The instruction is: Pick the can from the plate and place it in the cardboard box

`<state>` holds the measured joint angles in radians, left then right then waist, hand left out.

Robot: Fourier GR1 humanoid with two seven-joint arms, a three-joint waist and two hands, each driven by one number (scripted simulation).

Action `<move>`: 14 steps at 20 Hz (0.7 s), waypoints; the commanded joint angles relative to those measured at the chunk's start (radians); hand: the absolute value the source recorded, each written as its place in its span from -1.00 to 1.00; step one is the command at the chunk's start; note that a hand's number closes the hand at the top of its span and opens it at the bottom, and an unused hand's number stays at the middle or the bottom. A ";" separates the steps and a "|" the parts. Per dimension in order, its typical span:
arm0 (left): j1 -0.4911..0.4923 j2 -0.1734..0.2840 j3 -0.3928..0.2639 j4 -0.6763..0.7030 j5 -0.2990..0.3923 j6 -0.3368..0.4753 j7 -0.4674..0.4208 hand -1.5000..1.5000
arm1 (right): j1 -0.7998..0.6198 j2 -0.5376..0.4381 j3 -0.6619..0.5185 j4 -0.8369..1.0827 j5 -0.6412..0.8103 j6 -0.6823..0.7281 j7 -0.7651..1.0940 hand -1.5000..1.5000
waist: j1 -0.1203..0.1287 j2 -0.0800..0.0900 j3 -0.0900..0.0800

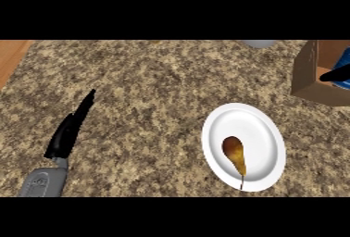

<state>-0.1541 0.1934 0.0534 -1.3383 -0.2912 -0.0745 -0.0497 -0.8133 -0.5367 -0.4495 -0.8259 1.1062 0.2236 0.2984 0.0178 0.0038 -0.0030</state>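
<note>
Can (342, 65) sits in the box (311, 78), right of the plate (253, 125); your right hand (336, 75) unclear. Left hand (68, 132) relaxed. Probably light, slick: grip mid-body.

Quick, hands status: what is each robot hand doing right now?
Left robot hand: open, fingers straight, holding nothing, over the counter at the left.
Right robot hand: only a dark tip shows at the cardboard box; state cannot be told.
</note>
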 commanded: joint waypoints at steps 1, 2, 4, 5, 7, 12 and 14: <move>0.046 -0.033 -0.031 -0.033 -0.020 0.022 -0.007 0.00 | 0.002 -0.020 -0.061 0.104 -0.063 -0.143 -0.154 -1.00 | 0.010 0.005 0.005; -0.011 -0.005 -0.001 0.012 -0.012 0.012 -0.006 0.00 | -0.007 0.022 -0.079 0.059 -0.098 -0.180 -0.164 -1.00 | 0.001 0.005 0.005; 0.008 -0.027 -0.025 0.021 -0.029 0.027 -0.033 0.00 | -0.027 0.087 -0.138 0.048 -0.168 -0.272 -0.201 -1.00 | 0.008 0.009 0.006; -0.004 -0.023 -0.017 0.009 -0.019 0.020 -0.009 0.00 | 0.008 0.086 -0.172 0.034 -0.214 -0.289 -0.267 -1.00 | -0.005 0.004 0.006; -0.012 0.015 0.015 0.012 0.008 -0.013 -0.004 0.00 | -0.030 0.084 -0.219 0.072 -0.267 -0.324 -0.303 -1.00 | 0.007 0.007 0.006; 0.005 0.014 0.010 -0.022 0.005 -0.015 0.015 0.00 | -0.089 0.045 -0.326 0.184 -0.383 -0.345 -0.315 -1.00 | 0.010 0.003 0.005; -0.012 -0.012 -0.005 0.015 -0.011 0.005 0.005 0.00 | -0.057 -0.030 -0.394 0.203 -0.453 -0.313 -0.383 -1.00 | -0.004 0.005 0.005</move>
<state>-0.1656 0.1823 0.0492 -1.3309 -0.3013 -0.0671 -0.0423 -0.8749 -0.5128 -0.7504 -0.6660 0.7542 -0.0865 -0.0220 0.0215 0.0089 0.0018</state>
